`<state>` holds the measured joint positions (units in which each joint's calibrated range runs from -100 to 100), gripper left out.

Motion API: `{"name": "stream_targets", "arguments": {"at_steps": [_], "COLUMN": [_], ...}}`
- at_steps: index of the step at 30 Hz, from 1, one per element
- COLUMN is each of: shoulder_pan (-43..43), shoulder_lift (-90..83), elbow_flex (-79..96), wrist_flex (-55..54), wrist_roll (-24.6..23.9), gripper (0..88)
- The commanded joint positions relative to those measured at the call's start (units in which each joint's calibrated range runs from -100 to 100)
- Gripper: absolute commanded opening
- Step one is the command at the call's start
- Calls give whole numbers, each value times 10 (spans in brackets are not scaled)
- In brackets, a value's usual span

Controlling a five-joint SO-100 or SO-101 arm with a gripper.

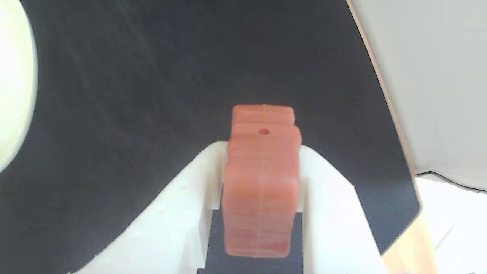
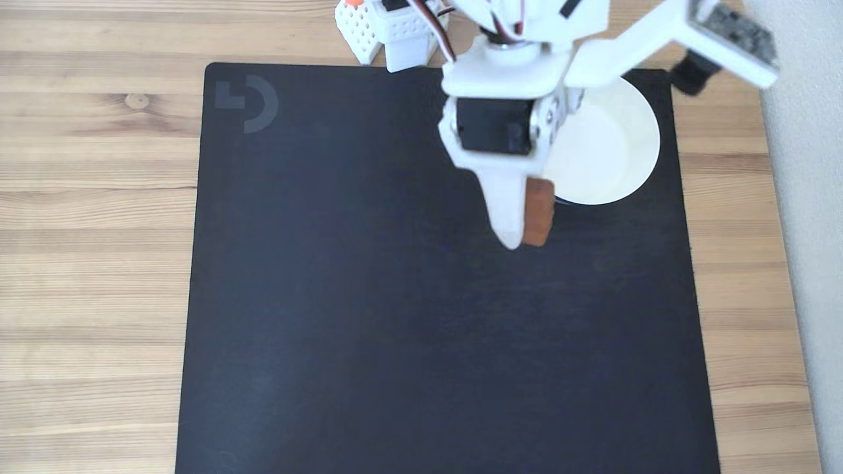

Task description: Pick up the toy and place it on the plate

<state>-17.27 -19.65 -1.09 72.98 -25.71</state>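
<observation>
— Right, what has your gripper [image 2: 527,242] got, upper centre-right of the fixed view?

— Your white fingers [image 1: 179,205] are clamped on the toy [image 1: 260,182]. Wrist view, lower centre: the reddish-brown block stands on edge between them, one finger on each broad face, a small round hole on its upper edge.

— And in the fixed view?

— You see the toy [image 2: 539,212] pressed against the right side of the long white finger, off the black mat [image 2: 369,316], its upper end overlapping the lower left rim of the plate [image 2: 612,151].

— Where does your plate sit?

— Upper right of the mat, partly behind the arm [image 2: 520,72]. In the wrist view it is a pale curve at the far left edge [image 1: 15,83], well apart from the toy.

— Surroundings?

— Mat on a wooden table [image 2: 99,263]; pale wall [image 2: 810,263] along the right edge.
</observation>
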Motion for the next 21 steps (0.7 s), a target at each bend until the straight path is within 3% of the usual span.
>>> {"name": "stream_targets", "arguments": {"at_steps": [1, 6, 7, 12, 21], "shoulder_pan": [-58, -151, -199, -274, -302], "shoulder_lift": [-66, -124, -152, -232, -405], "elbow_flex": [30, 124, 174, 322, 615], "wrist_flex": [-4, -22, -57, -146, -197], "wrist_roll": [-21, -46, -47, -79, -105], "gripper": [23, 24, 24, 25, 25]}}
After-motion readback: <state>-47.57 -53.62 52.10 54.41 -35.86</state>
